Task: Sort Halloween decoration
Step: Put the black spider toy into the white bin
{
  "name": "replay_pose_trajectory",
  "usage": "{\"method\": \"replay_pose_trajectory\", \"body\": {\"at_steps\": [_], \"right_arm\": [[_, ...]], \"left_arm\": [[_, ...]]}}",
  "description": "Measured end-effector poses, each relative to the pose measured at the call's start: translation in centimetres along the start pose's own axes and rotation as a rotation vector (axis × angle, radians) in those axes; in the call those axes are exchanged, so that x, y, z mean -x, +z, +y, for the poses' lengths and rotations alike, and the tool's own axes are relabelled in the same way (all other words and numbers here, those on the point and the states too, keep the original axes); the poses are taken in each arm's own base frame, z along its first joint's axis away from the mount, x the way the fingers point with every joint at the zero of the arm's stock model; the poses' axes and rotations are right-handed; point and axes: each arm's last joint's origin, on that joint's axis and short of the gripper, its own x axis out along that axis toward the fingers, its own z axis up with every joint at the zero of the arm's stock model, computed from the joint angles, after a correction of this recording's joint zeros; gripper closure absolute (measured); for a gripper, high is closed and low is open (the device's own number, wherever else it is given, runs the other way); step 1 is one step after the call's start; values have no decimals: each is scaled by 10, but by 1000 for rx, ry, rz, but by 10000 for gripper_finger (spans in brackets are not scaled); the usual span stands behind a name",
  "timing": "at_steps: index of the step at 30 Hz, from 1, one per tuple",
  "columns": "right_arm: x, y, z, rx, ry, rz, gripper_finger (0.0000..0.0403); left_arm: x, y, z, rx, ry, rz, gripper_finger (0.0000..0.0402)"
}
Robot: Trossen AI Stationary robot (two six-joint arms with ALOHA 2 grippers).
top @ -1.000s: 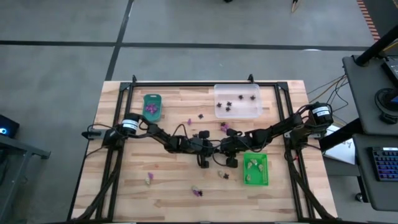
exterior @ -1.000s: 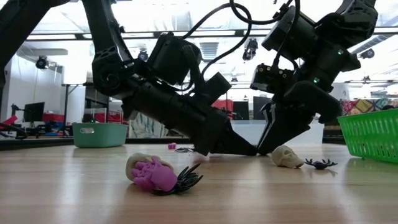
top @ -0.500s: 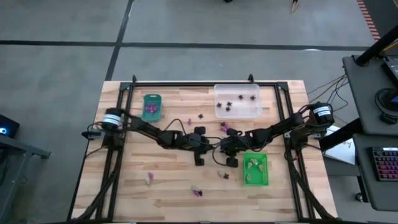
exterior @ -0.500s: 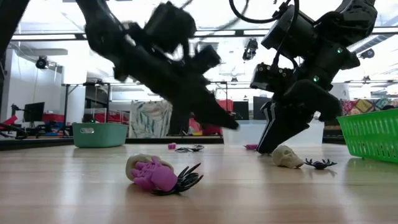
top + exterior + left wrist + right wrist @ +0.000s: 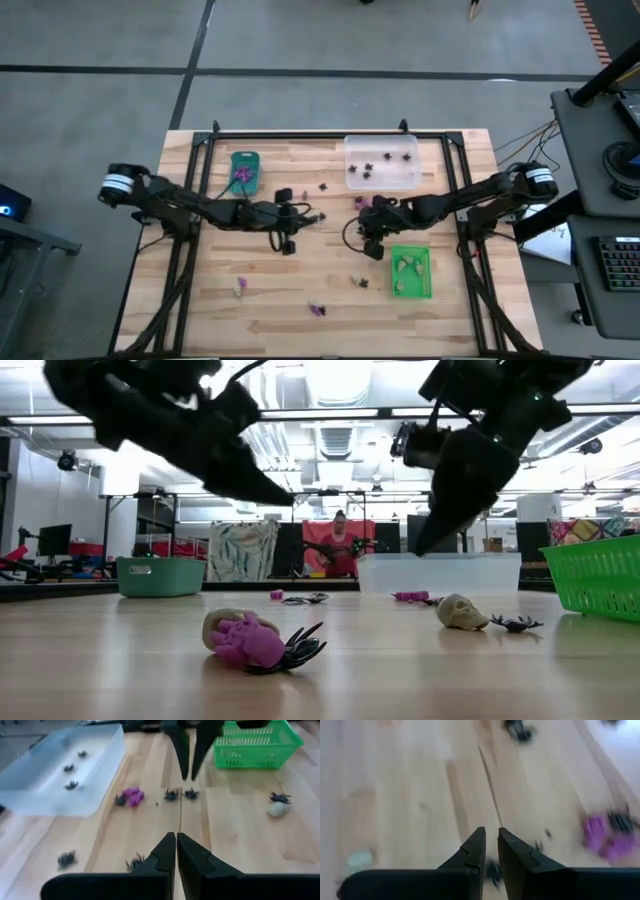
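High view: my left gripper (image 5: 297, 216) hangs over the middle of the pale wooden plank surface (image 5: 200, 290), its fingers closed on nothing. My right gripper (image 5: 362, 222) hangs just across from it, near the bright green rectangular mesh tray (image 5: 411, 272). The teal rectangular tray (image 5: 245, 171) holds purple trinkets (image 5: 242, 175); the clear rectangular plastic tray (image 5: 381, 162) holds black spider trinkets (image 5: 368, 167). Loose trinkets are scattered on the surface near the front edge.

Low view: both arms are raised above the surface. In front lies a cluster: a cream trinket, a purple trinket (image 5: 247, 641) and a black spider (image 5: 297, 648), touching one another. A cream skull trinket (image 5: 460, 611) lies farther right, a small black spider (image 5: 516, 624) just beside it. A person in red stands in the room beyond.

Left wrist view: my left fingers (image 5: 162, 851) are pressed together, empty. Ahead, the right gripper's tips point down above two black spiders (image 5: 181, 794); a purple trinket with a black spider (image 5: 129, 797) lies beside the clear tray.

Right wrist view: my right fingers (image 5: 512, 852) show a narrow gap between them, and I cannot tell whether anything is pinched there. Blurred purple trinkets (image 5: 604, 837) lie off to one side on the surface.
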Motion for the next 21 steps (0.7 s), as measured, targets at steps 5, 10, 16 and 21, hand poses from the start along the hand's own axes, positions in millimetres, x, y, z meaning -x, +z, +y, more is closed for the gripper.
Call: {"method": "replay_pose_trajectory", "body": {"at_steps": [5, 10, 16, 21], "right_arm": [[8, -4, -6, -137, -77, 176, 385], [8, -5, -4, -211, -83, 288, 394], [-8, -1, -1, -206, -78, 329, 394], [-25, 10, 4, -149, -76, 353, 394]], "left_arm": [[10, -11, 2, 51, -2, -50, 401], [9, -15, 2, 65, -2, -127, 401], [3, -14, 1, 60, 8, -144, 401], [1, -13, 2, 54, 39, -144, 402]]}}
